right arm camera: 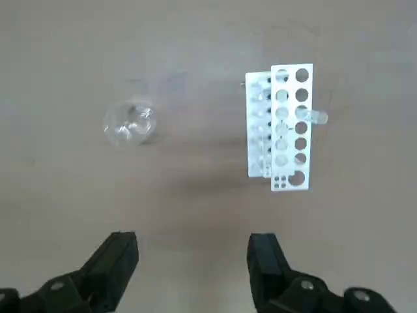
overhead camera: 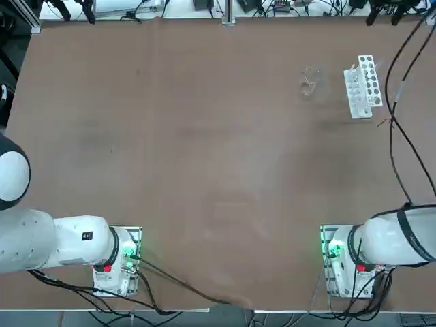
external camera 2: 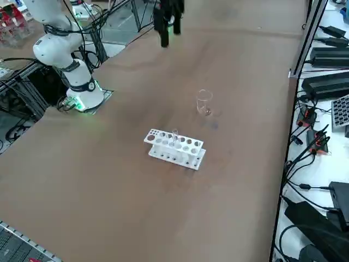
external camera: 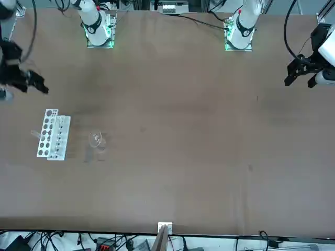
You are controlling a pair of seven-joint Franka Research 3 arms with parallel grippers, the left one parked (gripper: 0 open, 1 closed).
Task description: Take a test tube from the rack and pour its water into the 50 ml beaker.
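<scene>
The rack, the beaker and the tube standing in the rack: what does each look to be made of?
Rack: probably white plastic, smooth and opaque, with clean round holes in an even-coloured plate.
Beaker: clear and glossy, likely glass; the tabletop shows through and its rim glints.
Tube: clear and smooth, glass or clear plastic; the look leaves that open.

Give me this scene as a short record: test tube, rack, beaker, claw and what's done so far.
test tube: clear, standing in a hole of the rack, its top sticking out
rack: white plastic, rows of round holes, upright on the table
beaker: clear glass, on the table beside the rack, not touching it
right claw: open, holding nothing, above the table
water: cannot be made out
progress: tube not yet taken, pouring not begun
</scene>
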